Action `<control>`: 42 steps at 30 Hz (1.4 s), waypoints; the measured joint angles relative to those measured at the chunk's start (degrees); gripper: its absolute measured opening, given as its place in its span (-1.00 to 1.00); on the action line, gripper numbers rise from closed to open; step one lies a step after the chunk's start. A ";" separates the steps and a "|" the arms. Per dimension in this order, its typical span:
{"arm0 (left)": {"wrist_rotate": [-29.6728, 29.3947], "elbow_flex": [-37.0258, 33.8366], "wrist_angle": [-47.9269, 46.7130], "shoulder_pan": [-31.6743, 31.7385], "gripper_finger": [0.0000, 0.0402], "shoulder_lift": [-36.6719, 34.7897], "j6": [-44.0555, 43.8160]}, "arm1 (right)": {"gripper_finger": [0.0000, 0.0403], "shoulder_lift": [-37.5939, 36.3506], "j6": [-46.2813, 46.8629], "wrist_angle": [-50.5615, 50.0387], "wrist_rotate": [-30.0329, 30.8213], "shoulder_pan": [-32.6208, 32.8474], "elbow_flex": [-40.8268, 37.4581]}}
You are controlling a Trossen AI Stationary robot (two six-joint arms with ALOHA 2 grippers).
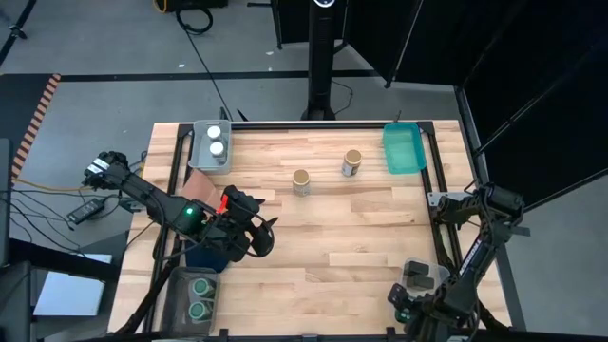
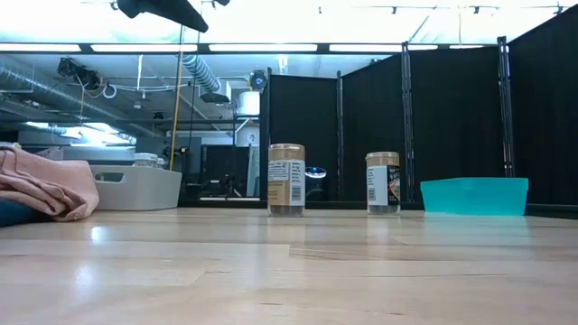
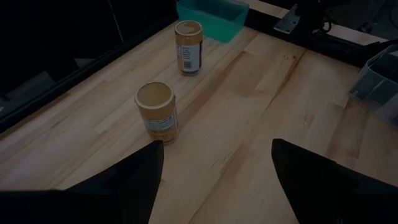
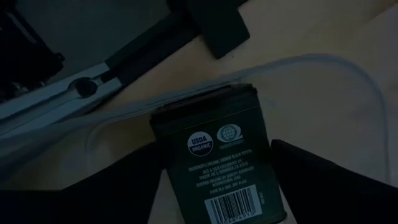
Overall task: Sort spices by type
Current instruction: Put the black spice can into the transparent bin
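Left gripper (image 1: 269,228) hovers spread wide, empty, over the table's left-middle, facing the nearer tan-lidded jar (image 3: 157,112) standing upright mid-table. It looks light, rigid, probably slick-labelled: a mid-body grasp seems best. Right gripper (image 4: 214,186) hovers parted above a black tin (image 4: 217,162).

The high view looks down at a slant on the bench (image 1: 361,237). The low view sits at bench height and faces the black curtains. Both share the two tan-lidded jars (image 2: 287,179), which the left wrist view also sees from closer up. The right wrist view is very close to a black tin (image 4: 217,162).
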 joint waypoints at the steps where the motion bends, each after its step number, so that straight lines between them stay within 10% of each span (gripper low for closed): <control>1: 0.02 0.00 -0.03 0.00 0.51 0.00 0.00 | 0.52 0.00 0.67 -0.18 -0.01 -0.17 0.02; 31: 0.22 0.00 -0.33 0.00 0.51 -0.02 0.15 | 0.72 0.46 2.43 -8.60 -2.64 -0.97 3.11; 42: 0.71 0.00 -0.27 -0.01 0.51 -0.02 0.13 | 0.37 0.39 2.88 -8.31 -2.64 -0.95 3.25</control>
